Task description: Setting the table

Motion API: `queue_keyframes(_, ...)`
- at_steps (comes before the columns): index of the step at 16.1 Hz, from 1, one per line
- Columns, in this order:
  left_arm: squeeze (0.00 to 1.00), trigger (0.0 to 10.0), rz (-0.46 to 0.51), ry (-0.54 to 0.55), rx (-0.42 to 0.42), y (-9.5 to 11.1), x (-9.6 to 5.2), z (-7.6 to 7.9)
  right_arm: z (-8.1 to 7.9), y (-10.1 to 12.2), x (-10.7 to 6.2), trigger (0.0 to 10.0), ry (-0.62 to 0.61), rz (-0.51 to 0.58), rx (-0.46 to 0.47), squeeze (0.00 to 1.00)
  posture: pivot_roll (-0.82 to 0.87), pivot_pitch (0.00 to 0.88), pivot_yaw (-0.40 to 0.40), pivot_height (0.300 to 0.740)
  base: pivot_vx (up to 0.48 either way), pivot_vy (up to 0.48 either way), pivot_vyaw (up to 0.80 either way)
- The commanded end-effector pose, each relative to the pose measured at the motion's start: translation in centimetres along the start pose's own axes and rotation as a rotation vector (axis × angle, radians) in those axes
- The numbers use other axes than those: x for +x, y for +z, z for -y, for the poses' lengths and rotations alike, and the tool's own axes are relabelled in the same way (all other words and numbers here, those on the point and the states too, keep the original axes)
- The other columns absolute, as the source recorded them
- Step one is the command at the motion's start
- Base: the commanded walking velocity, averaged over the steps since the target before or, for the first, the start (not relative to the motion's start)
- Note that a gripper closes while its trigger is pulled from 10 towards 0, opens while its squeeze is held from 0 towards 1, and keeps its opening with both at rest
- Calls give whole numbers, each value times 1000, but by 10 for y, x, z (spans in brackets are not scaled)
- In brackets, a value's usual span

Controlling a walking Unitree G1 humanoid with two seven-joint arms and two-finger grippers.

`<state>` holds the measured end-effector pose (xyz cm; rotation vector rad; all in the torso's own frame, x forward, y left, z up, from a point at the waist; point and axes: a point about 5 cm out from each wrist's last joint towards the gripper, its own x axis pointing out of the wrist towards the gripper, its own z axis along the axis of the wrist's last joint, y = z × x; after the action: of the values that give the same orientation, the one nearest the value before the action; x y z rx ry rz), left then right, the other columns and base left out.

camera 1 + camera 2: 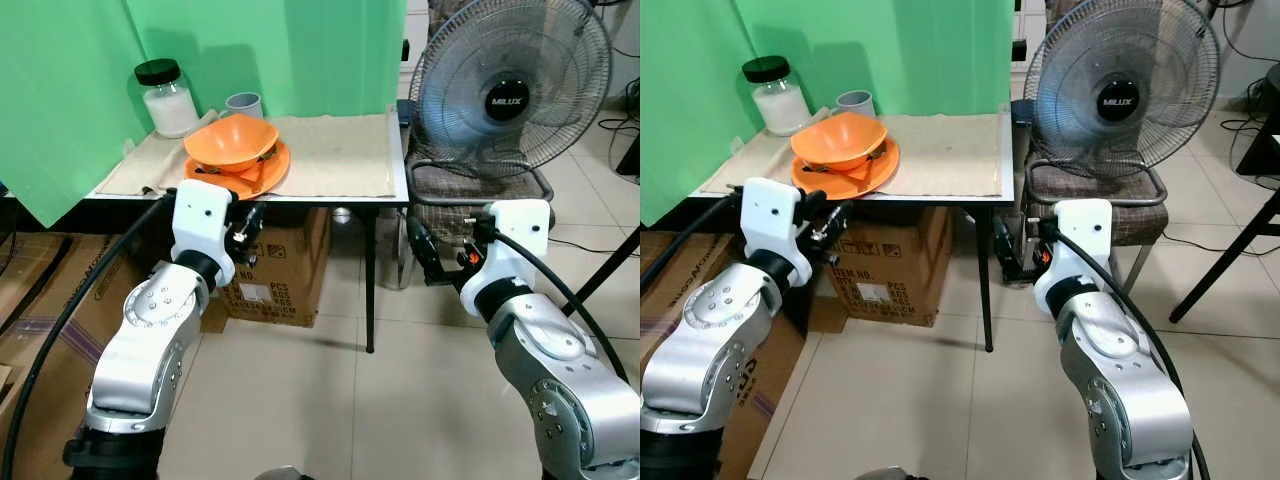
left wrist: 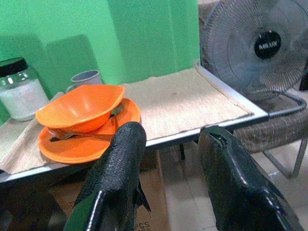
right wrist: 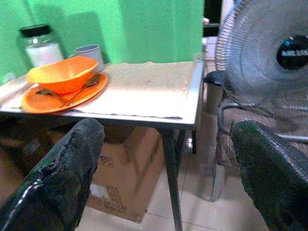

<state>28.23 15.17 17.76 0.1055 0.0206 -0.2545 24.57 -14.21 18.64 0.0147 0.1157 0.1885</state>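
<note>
An orange bowl (image 1: pixel 232 140) rests in an orange plate (image 1: pixel 265 172) at the front left of a small table (image 1: pixel 320 200) covered by a beige mat (image 1: pixel 335 150). A fork (image 2: pixel 72 136) and a spoon (image 3: pixel 89 83) lie on the plate under the bowl. Behind them stand a grey cup (image 1: pixel 244 103) and a black-lidded jar (image 1: pixel 167 98) of white stuff. My left gripper (image 1: pixel 245 225) hovers in front of the table's front edge, near the plate, open and holding nothing (image 2: pixel 171 134). My right gripper (image 1: pixel 428 250) is off the table's right side, open wide and holding nothing (image 3: pixel 166 130).
A large standing fan (image 1: pixel 512 85) sits on a chair (image 1: pixel 480 185) right of the table. Cardboard boxes (image 1: pixel 275 270) are stacked under the table and more lie at the left. A green backdrop (image 1: pixel 300 50) hangs behind. Tiled floor stretches in front.
</note>
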Motion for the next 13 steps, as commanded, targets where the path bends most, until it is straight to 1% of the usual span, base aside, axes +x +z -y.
queue_keyframes(1, 0, 10000, -6, 5, 4, -2, 3, -1, -4, -1, 0, 10000, 40, 5, 3, 0, -23, 0, 122, 740, 274, 0, 550)
queue_keyframes(2, 0, 10000, -11, -10, 14, -2, 2, 0, -3, -2, 1, 10000, 33, 2, -1, 0, -23, 0, 116, 740, 277, 0, 800)
queue_keyframes(3, 0, 10000, -2, -36, 20, 2, 3, 2, -3, 2, 4, 10000, 25, 14, -4, 0, -27, 0, 120, 740, 281, 0, 800)
queue_keyframes(4, 0, 10000, -5, -19, 17, 1, 3, -1, -7, 3, 5, 10000, 56, 20, 5, 0, -19, 0, 120, 740, 296, 0, 800)
queue_keyframes(5, 0, 10000, -10, -12, 17, 0, 3, -2, -10, -1, 5, 10000, 72, 4, -8, 0, -18, 0, 117, 740, 292, 0, 800)
queue_keyframes(6, 0, 10000, -10, -27, 18, 0, 1, -1, -7, -3, 5, 10000, 53, -8, -3, 0, -20, 0, 115, 740, 292, 0, 0)
queue_keyframes(9, 0, 10000, -12, -15, 18, -1, 1, -3, -3, -6, 4, 10000, 40, -22, 26, 0, -12, 0, 109, 740, 291, 0, 0)
queue_keyframes(12, 0, 10000, -19, -7, 20, -3, -3, -5, -7, -5, 3, 10000, 81, -20, -29, 0, -9, 0, 99, 740, 294, 0, 0)
queue_keyframes(13, 0, 10000, -19, -7, 20, -3, -3, -5, -7, -5, 3, 10000, 81, -20, -29, 0, -9, 0, 99, 740, 292, 0, 0)
